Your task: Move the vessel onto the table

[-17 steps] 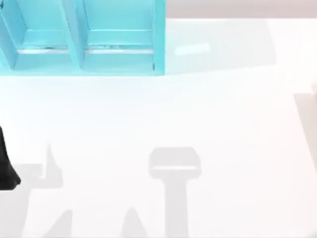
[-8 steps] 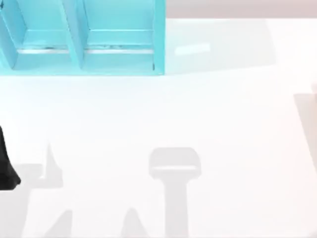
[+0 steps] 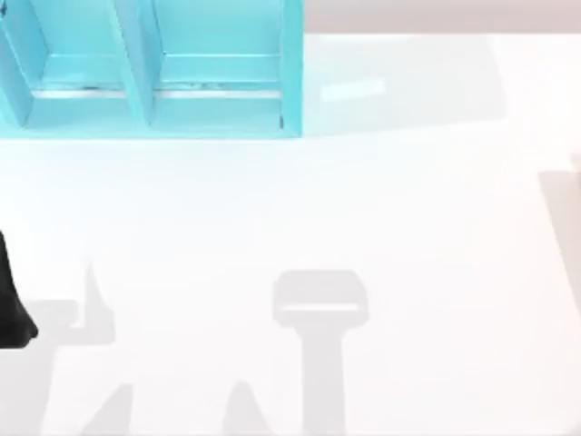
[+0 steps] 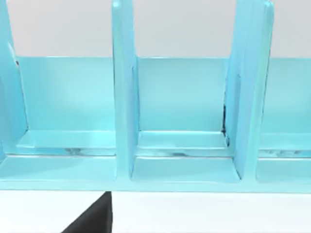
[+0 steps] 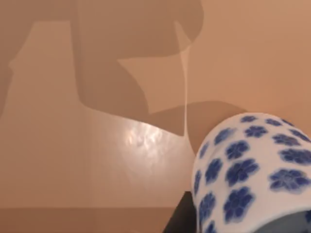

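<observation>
Right hand (image 5: 181, 221) shows as a dark edge just beside the blue-flowered cup (image 5: 252, 174); whether it grips, I cannot tell. That cup is against a tan surface, off the white counter (image 3: 363, 209). I'd bring it across upright and lower it gently. Left arm (image 3: 11, 309) is parked at the counter's left.

Cup (image 5: 252, 170) white, blue flower print, close by right wrist camera. Shelf (image 3: 154, 68) turquoise. Table (image 3: 363, 218) glossy white.

Shelf unit at the table's far left

The shelf unit (image 3: 154, 68) stands on the table (image 3: 381, 209) at its far-left corner, its compartments side by side.
</observation>
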Robot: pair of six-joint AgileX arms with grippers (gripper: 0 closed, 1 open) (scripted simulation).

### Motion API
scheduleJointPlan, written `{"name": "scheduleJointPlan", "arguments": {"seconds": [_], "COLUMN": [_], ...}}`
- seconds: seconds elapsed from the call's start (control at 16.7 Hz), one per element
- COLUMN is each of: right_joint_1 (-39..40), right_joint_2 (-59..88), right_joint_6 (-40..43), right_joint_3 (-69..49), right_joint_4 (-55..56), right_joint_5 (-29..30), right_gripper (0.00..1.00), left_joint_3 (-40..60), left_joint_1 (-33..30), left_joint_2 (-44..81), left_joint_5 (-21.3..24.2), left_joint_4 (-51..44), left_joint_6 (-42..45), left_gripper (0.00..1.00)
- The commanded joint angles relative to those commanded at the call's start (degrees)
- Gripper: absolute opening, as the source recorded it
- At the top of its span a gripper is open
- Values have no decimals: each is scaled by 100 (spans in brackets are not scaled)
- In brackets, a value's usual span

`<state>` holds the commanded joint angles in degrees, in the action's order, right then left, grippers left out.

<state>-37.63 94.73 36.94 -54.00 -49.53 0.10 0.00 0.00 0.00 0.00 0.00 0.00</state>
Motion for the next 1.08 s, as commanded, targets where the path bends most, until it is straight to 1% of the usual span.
{"name": "scheduleJointPlan", "arguments": {"seconds": [0.54,0.66,0.96,1.08], "right_joint_1": [87,389,1556,1921], "right_joint_2": [-72,-294,-1148,-1462], "right_joint_6": [-93,-389,-1538,-1904], "right_joint_3": [-58,-208,-673,-822], "right_joint_4": [-96,-429,-1958,-2332], "right_joint_5": [1,-2,-8,-5], "right_gripper": [0,0,0,0], "left_joint_3": [0,0,0,0], "left_joint_1": [0,0,0,0], "left_joint_2": [0,0,0,0], "left_joint_5": [0,0,0,0], "left_joint_4": [0,0,0,0], "left_joint_6": [0,0,0,0], "left_gripper": [100,100,100,100]}}
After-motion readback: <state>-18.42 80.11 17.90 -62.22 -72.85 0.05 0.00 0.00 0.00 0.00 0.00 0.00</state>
